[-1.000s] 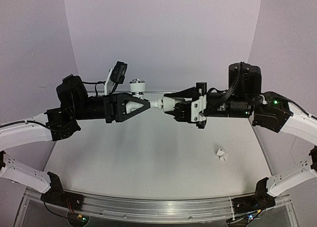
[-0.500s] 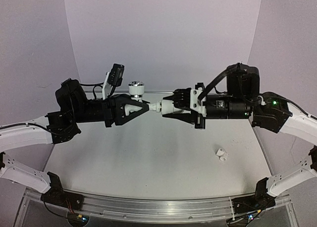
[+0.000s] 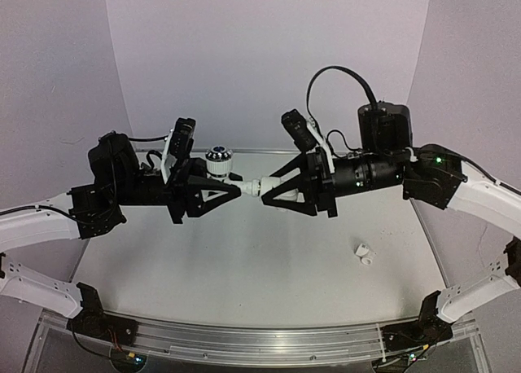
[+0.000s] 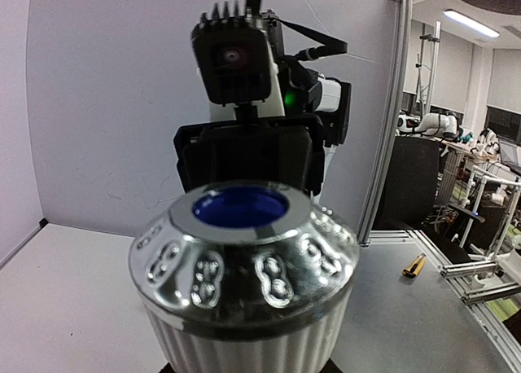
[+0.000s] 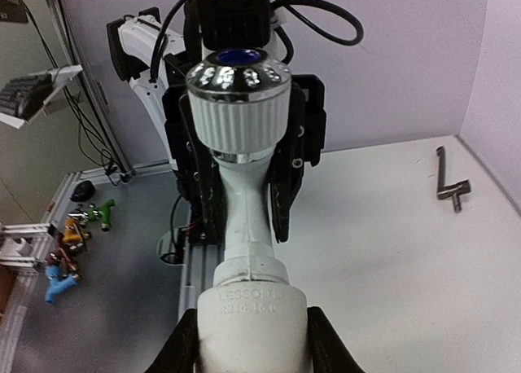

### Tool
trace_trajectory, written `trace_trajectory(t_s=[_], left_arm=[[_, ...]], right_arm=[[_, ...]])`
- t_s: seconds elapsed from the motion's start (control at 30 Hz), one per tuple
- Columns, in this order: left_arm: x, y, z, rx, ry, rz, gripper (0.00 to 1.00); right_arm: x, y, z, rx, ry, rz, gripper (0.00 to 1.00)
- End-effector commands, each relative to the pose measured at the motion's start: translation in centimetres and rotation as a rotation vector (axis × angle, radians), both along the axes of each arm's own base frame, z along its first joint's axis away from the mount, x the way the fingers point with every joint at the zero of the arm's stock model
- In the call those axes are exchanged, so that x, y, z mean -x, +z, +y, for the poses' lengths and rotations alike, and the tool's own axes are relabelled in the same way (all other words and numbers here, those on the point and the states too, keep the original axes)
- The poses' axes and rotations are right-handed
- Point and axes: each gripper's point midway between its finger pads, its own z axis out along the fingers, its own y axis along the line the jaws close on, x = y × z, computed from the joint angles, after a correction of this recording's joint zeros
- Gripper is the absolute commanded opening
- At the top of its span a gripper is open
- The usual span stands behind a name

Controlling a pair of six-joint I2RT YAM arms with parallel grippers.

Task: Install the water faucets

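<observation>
Pale lilac walls close round a grey table point(image 3: 244, 267), and above it two arms reach toward each other, forearms about level, so that the claws meet tip to tip over the middle. One tap point(image 5: 241, 202) is in the air between them: a white plastic body with a ribbed white knob point(image 3: 219, 155) capped by a shiny silver ring of dimpled ovals around a blue disc, seen close up in the left wrist view point(image 4: 242, 251). The left claw point(image 3: 237, 190) is clamped on the tap's body, its dark fingers point(image 5: 286, 186) pressing on either side just under the knob, which stands up above the fingers. The right claw point(image 3: 268, 188) is closed around one short white tube fitting point(image 5: 253, 318) with raised lettering on its end, and the tap's narrow stem runs straight into that fitting, the two parts touching end to end just ahead of the right claw's tips. One more small white part point(image 3: 365, 255) lies loose on the table, below the right claw and well apart from it. One dark metal crank-shaped bar point(image 5: 448, 182) lies flat on the table toward its far left corner. Each wrist carries its black camera on the upper side.
</observation>
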Motion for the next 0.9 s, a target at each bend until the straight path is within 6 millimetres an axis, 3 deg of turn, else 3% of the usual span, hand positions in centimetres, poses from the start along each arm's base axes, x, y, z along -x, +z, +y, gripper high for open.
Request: trace_trajectory(t_s=[0.0,0.07,0.17,0.27,0.37,0.5,0.67,0.87], left_arm=[[-0.8,3.3,1.1,0.062,0.081,-0.048,0.0],[-1.2,3.7,1.2,0.084,0.099,0.0,0.0],[-2.0,4.4,1.8,0.132,0.144,0.076,0.0],[-3.0,5.2,2.3,0.179,0.186,0.185,0.0],[-3.9,5.5,2.6,0.227,0.201,0.308,0.0],[-4.8,5.5,2.9,0.271,0.194,0.482,0.0],[-4.9,6.1,3.1,0.322,0.135,0.618,0.0],[-4.8,6.6,2.7,0.341,0.073,0.701,0.0]], right_arm=[[-0.3,3.5,0.2,-0.092,0.067,0.312,0.17],[-0.8,3.6,0.2,-0.089,0.077,0.363,0.24],[-1.3,3.9,0.0,-0.096,0.074,0.348,0.44],[-2.4,4.8,-0.4,-0.103,0.011,0.218,0.72],[-4.2,6.3,-1.5,-0.091,-0.084,-0.018,0.86],[-5.5,7.5,-3.7,-0.045,-0.149,-0.413,0.92],[-6.4,6.6,-5.7,0.096,-0.15,-0.996,0.95],[-5.4,4.9,-5.0,0.172,-0.115,-1.407,0.95]])
